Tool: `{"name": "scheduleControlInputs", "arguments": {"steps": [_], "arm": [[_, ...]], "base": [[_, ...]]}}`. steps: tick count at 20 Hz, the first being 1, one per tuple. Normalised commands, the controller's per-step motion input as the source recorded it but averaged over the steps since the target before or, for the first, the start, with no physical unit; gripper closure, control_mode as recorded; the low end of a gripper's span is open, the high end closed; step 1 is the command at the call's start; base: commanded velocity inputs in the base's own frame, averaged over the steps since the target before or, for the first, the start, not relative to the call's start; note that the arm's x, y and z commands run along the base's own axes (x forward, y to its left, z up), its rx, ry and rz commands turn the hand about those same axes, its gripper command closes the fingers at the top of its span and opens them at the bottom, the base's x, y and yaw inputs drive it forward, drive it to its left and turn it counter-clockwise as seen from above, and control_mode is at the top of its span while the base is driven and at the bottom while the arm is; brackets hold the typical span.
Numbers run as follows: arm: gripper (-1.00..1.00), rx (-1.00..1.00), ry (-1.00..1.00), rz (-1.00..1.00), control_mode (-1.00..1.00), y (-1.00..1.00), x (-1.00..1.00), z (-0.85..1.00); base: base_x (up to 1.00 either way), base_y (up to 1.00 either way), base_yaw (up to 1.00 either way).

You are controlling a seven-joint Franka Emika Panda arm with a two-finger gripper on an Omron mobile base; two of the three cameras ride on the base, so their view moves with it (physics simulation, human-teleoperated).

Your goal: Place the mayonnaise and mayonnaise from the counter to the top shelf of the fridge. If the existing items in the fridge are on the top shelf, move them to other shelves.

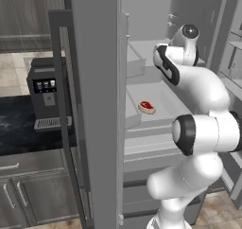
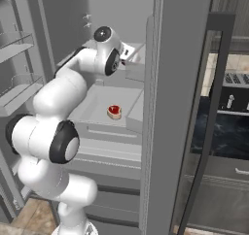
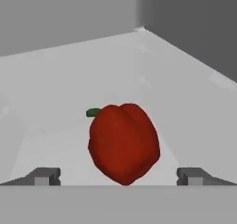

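A shiny red pepper [image 3: 123,144] with a green stem, one of the existing items, lies on a pale grey fridge shelf [image 3: 60,79]. It sits just ahead of my open gripper [image 3: 119,177], between the two fingertips [image 3: 45,176] without touching them. My arm reaches into the fridge [image 2: 182,83] at the level of the upper shelf [image 1: 142,48]. The raw steak [image 1: 147,107] [image 2: 114,111] rests on the shelf below [image 2: 92,108]. The mayonnaise jars are out of view.
The thick grey fridge door [image 1: 97,105] stands open beside the arm. Door racks [image 2: 14,44] hang on the other side. The black counter [image 1: 19,124] carries a coffee machine [image 1: 45,93]. Fridge walls [image 3: 194,28] close in around the shelf.
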Motion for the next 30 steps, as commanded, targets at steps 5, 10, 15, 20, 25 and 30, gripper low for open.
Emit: {"name": "scheduleControlInputs", "arguments": {"steps": [5,10,15,20,25,30], "arm": [[-1.00,0.00,0.09,0.00,-1.00,-0.06,0.50,-0.09],[-1.00,0.00,0.10,0.00,-1.00,-0.07,0.45,-0.11],[1.00,-0.01,0.09,0.00,-1.00,-0.05,0.38,-0.20],[1.00,-0.05,0.02,0.02,-1.00,0.00,0.06,-0.51],[1.00,0.00,0.00,0.04,-1.00,-0.01,0.00,-0.54],[1.00,0.00,-0.11,0.04,-1.00,0.00,-0.07,-0.21]], "base": [[0.00,0.00,0.00],[0.00,0.00,0.00],[0.00,0.00,0.00],[0.00,0.00,0.00],[0.00,0.00,0.00],[0.00,0.00,0.00]]}}
